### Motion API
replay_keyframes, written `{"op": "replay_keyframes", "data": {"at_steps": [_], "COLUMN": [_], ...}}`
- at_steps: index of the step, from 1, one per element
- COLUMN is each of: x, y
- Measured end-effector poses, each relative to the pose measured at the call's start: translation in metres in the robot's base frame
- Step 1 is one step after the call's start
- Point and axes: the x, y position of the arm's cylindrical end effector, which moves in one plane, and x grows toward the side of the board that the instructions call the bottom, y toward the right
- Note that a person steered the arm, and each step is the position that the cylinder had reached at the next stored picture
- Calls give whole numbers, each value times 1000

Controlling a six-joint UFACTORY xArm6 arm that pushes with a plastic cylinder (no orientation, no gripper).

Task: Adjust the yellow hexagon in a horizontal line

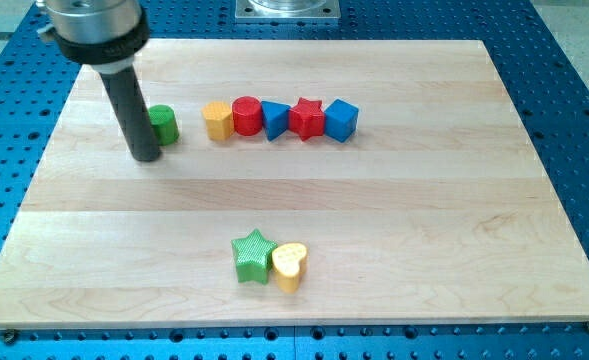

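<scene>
The yellow hexagon (217, 121) sits at the left end of a row near the view's top, touching a red cylinder (247, 115). The row goes on to the right with a blue triangle (275, 120), a red star (307, 118) and a blue cube (341, 120). A green cylinder (163, 125) stands apart to the hexagon's left. My tip (146, 156) rests on the board just left of the green cylinder, touching or nearly touching it.
A green star (253, 256) and a yellow heart (290, 265) sit together near the view's bottom centre. The wooden board (424, 230) lies on a blue perforated table (574, 60). A metal mount (287, 8) is at the view's top.
</scene>
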Motion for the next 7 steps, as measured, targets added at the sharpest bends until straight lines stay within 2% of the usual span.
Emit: {"op": "replay_keyframes", "data": {"at_steps": [1,2,5,7], "x": [-16,-1,1,-8], "y": [10,8,82,85]}}
